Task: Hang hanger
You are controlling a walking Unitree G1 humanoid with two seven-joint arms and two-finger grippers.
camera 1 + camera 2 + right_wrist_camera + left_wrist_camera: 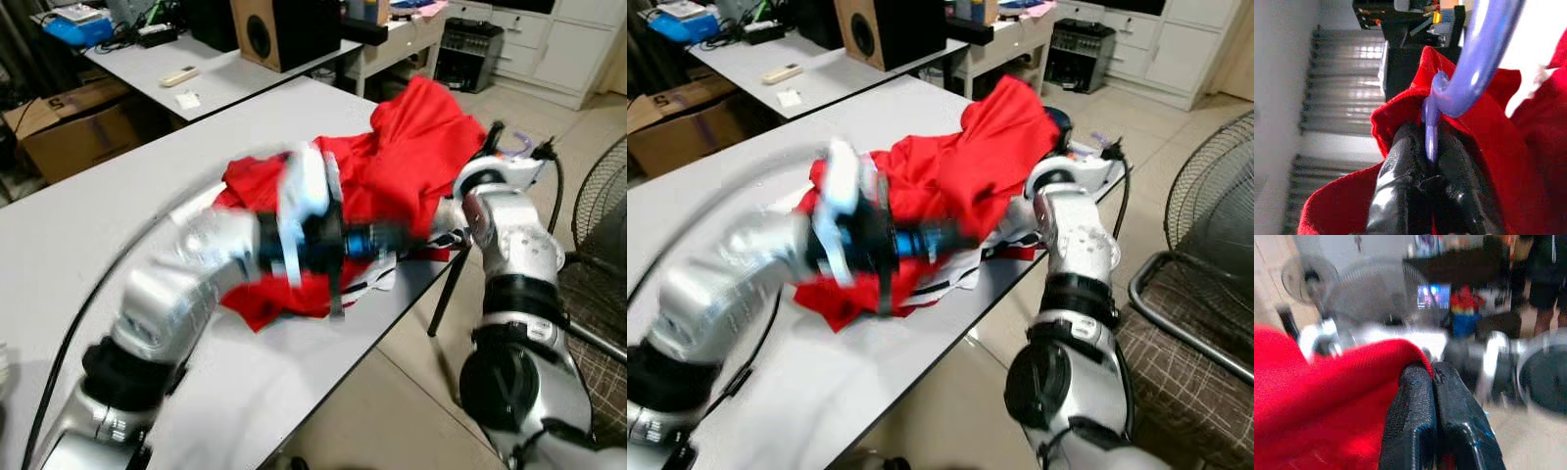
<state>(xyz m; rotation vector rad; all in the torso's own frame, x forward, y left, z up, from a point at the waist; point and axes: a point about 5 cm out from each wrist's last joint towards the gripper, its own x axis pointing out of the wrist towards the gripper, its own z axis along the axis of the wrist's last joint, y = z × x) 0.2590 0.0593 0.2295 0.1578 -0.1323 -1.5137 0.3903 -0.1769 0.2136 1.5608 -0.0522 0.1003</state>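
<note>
White table (pixel 88 245): purple hanger (pixel 1469 73) pinched between right jaws (red shirt (pixel 411 147) around).

Red garment on the desk, both arms reaching in

The blurred left arm (pixel 196 264) lies across the red garment (pixel 392 162) on the grey desk (pixel 88 225); the right arm (pixel 509 245) apparently touches the cloth's edge.

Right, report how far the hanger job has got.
Done: the purple hanger is inside the red shirt, its hook poking out at the collar. In hand: the right gripper is shut on the hanger's neck, and the left gripper pinches the shirt's edge over the table. Left: lifting it and hanging it; no rail is visible.
</note>
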